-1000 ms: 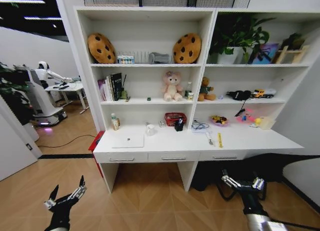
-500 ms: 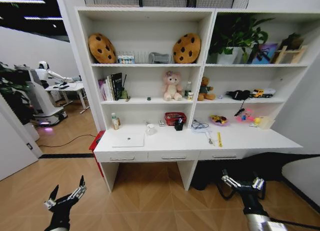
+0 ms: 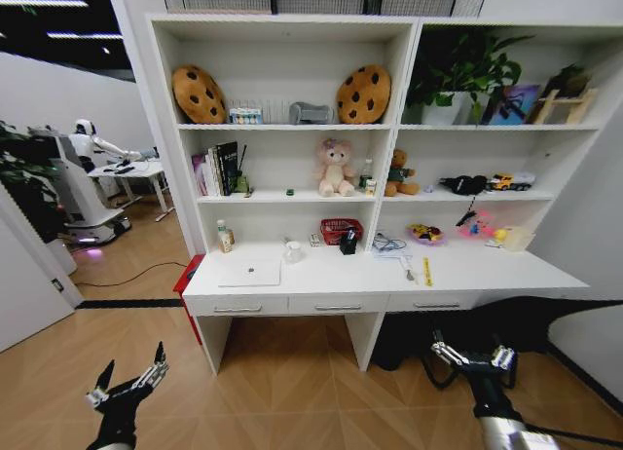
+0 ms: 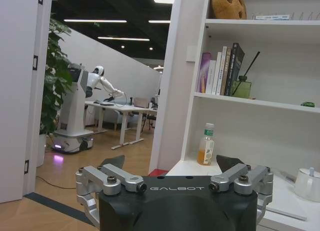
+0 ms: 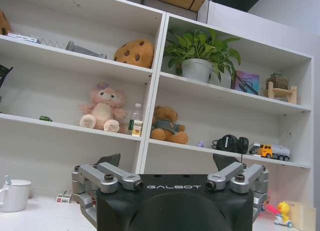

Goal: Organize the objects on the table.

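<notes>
From the head view, the left gripper [image 3: 127, 383] and right gripper [image 3: 473, 356] are held up higher than the tabletop, fingers spread wide, holding nothing, well short of the table [image 3: 506, 275]. A laptop [image 3: 249, 273] lies on its left part; a red basket [image 3: 341, 232] farther back holds what may be small clutter.

In the left wrist view, the spread fingers [image 4: 95, 178] face the shelves.

In the right wrist view, the fingers [image 5: 95, 177] also stand apart.

Black wrist housings lettered GALBOT, silver linkage fingers [image 4: 122, 178] with dark screws, black fingertips

"GALBOT" on left end effector [image 4: 175, 178], on right end effector [image 5: 170, 178]
</notes>
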Tool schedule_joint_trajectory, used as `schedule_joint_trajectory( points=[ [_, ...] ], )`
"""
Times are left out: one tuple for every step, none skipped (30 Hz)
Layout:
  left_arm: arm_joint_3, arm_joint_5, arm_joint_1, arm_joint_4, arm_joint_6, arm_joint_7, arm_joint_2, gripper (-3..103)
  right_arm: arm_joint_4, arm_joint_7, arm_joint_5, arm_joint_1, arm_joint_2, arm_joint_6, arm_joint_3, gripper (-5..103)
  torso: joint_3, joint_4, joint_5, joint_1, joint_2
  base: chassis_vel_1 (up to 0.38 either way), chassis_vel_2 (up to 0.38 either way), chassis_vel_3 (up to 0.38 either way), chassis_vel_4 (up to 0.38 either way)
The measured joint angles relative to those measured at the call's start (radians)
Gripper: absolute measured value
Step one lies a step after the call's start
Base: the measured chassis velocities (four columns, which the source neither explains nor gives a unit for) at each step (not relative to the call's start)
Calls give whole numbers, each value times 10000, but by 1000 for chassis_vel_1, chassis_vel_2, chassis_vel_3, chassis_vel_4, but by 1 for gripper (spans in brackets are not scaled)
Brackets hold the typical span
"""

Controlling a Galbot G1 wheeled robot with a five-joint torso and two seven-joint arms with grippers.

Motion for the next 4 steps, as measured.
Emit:
schedule_joint_trajectory(
  points=[
    [0,0,0,0,0,0,0,100,0,0,0,0,0,0,0,100,0,0,0,0,0,0,0,0,0],
    [0,-1,0,0,0,0,0,100,0,0,0,0,0,0,0,100,0,0,0,0,0,0,0,0,0],
    [0,0,0,0,0,0,0,100,0,0,0,0,0,0,0,100,0,0,0,0,0,0,0,0,0],
    [0,0,0,0,0,0,0,100,0,0,0,0,0,0,0,100,0,0,0,0,0,0,0,0,0]
  ],
)
